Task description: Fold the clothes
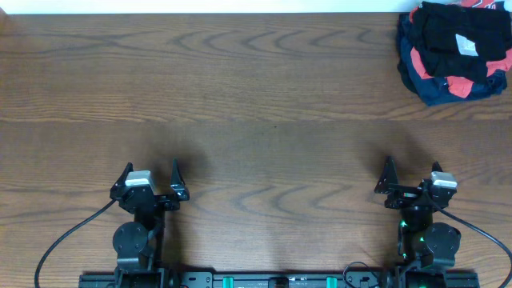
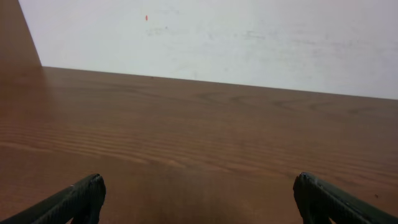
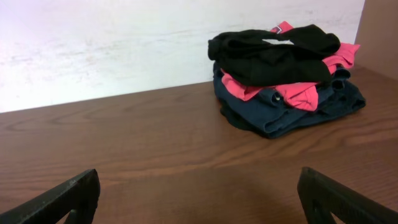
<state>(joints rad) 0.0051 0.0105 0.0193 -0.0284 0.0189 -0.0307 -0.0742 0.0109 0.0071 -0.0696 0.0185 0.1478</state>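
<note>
Two tools, my left tool (image 1: pixel 151 168) and my right tool (image 1: pixel 412 166), both wide and empty, by the near edge of the counter (image 1: pixel 256 96), black clothes (image 3: pixel 273 53) atop red shirt (image 3: pixel 249 87) and navy garment (image 3: pixel 292 112), far right corner.

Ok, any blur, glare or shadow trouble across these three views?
Overhead: even light, sharp, soft shadows beyond the left gripper and right gripper; the black garment reads as a dark blob. Left wrist: fingers slightly soft, no glare. Right wrist: black garment in focus, wall bright.
</note>
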